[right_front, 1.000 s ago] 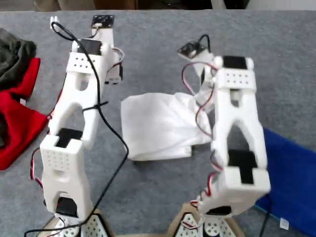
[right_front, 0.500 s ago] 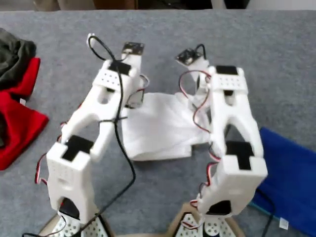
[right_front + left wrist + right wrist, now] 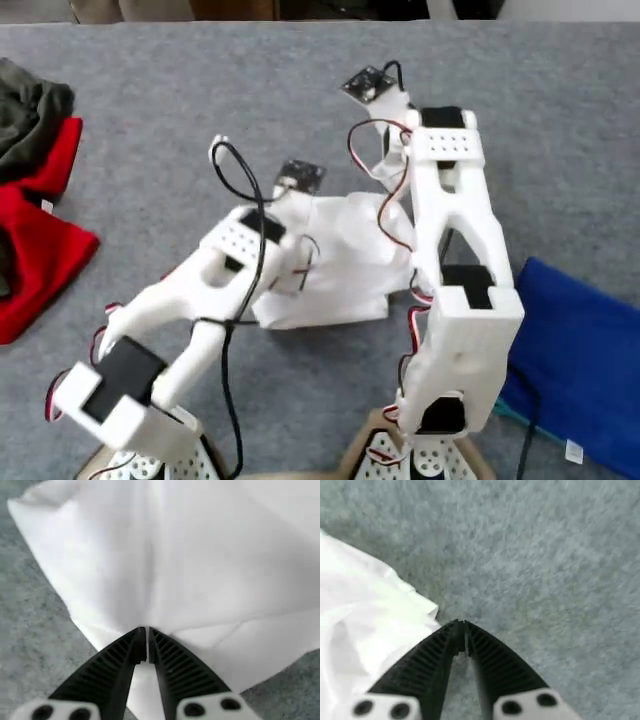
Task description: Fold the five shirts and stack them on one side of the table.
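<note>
White cloth marks the item in work: the white shirt (image 3: 340, 270) lies at the centre of the table (image 3: 200, 90), between the two arms. It is gathered into a rough rectangle. Its near and left edges are fairly straight; its far right part is rumpled.

Task status (judgement):
- White shirt: partly folded, not finished, not stacked.
- Red shirt (image 3: 40, 240): crumpled at the left edge, not folded.
- Dark garment (image 3: 30, 110): bunched just beyond the red shirt and touching it, not folded.
- Blue shirt (image 3: 590, 360): lies flat at the near right; whether it is folded cannot be told.
- Stack: none has been started. Most of the task is left.

Gripper status:
- Left gripper (image 3: 143, 632): over the white shirt, at a crease near its left edge. Jaws are together. Whether they pinch a layer of cloth cannot be told.
- Right gripper (image 3: 461, 625): over bare table, just beside the shirt's far right corner. Jaws are together and hold nothing.

Obstructions:
- The left arm lies across the near left part of the white shirt and hides it from above.
- A black cable (image 3: 235, 180) loops off that arm above the cloth and could snag.
- The red and blue shirts occupy both sides of the table, so either stacking side is partly taken.
</note>
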### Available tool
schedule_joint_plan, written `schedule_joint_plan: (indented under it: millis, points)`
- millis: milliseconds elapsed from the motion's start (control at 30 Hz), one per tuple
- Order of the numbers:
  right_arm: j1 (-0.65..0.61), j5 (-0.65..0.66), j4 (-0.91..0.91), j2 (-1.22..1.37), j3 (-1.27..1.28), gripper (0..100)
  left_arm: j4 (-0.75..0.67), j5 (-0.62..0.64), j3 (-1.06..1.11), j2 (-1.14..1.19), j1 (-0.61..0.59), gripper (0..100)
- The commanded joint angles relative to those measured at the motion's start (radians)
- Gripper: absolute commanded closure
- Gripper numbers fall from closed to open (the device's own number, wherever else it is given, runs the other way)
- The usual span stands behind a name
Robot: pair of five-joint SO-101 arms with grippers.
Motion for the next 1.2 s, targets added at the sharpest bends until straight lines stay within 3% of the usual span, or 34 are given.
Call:
schedule_joint_plan:
  millis: [0, 300, 500, 700, 900, 1167]
  points:
    - [-0.028, -0.012, 0.008, -0.004, -0.088, 99.3, -0.012, 0.006, 0.057, -0.064, 0.048, 97]
    - [-0.005, 0.021, 0.213, -0.019, -0.139, 99.3, -0.014, 0.020, 0.038, -0.088, 0.043, 97]
    - [0.015, 0.091, 0.287, -0.240, 0.012, 99.3, 0.078, -0.038, -0.158, -0.199, -0.150, 97]
    - [-0.025, 0.115, 0.244, -0.555, 0.398, 99.3, 0.017, -0.049, -0.269, -0.163, -0.298, 97]
    - [-0.025, 0.153, 0.144, -0.746, 0.733, 99.3, -0.080, 0.026, -0.299, 0.051, -0.299, 97]
    - [-0.028, 0.160, 0.028, -0.742, 0.878, 99.3, -0.084, 0.034, -0.394, 0.243, -0.298, 97]
